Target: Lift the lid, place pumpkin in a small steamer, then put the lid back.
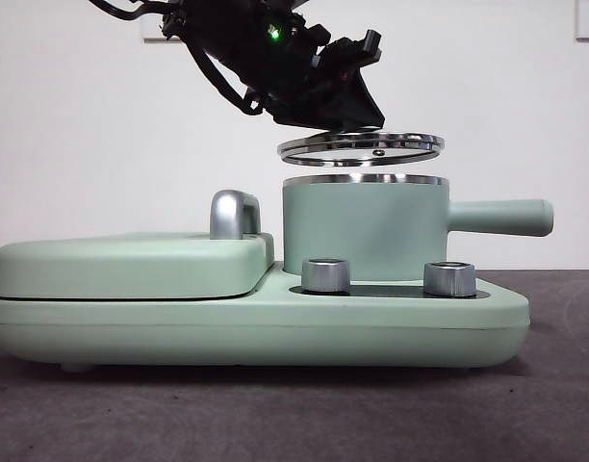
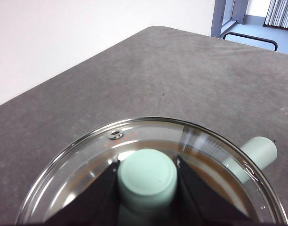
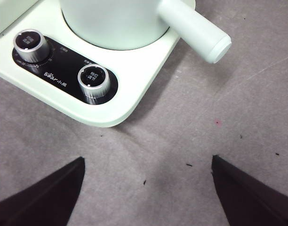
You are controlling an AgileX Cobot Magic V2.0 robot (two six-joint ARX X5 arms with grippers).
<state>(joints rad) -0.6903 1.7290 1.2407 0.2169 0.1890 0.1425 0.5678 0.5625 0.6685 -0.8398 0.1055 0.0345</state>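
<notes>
Left claw (image 2: 147, 188): pinches the lid's mint-green knob (image 2: 147, 178), one black jaw pressed on each side of it; in the front view the arm comes in dark from the upper left, above the pot.
Lid (image 1: 361, 147): held in the air, tilted a little, just above the small steamer and not touching its rim; a small steam vent (image 2: 115, 135) shows near its steel edge.
Small steamer (image 1: 364, 228): stands on the right part of the appliance base (image 1: 275, 322), its long handle (image 1: 499, 217) pointing right.
Right claw (image 3: 146, 193): jaws spread wide over bare table, near the base's rounded corner; it holds nothing.
Pumpkin: seen in no view; the pot's inside is blurred through the glass in the left wrist view, so possibly it lies there, but that cannot be told.
Front view only: the gap between lid and pot rim, and the flat hinged grill cover (image 1: 131, 265) with its steel handle (image 1: 234, 214) on the left of the base.
Left wrist view only: the grip on the knob, and the grey table (image 2: 181, 80) stretching far beyond the lid.
Right wrist view only: the black control panel (image 3: 64, 70) with its printed markings, and the tops of the two silver knobs (image 3: 93, 81).
In the way: in the front view the arm hides the lid's knob, and the pot's wall hides whatever is inside.
</notes>
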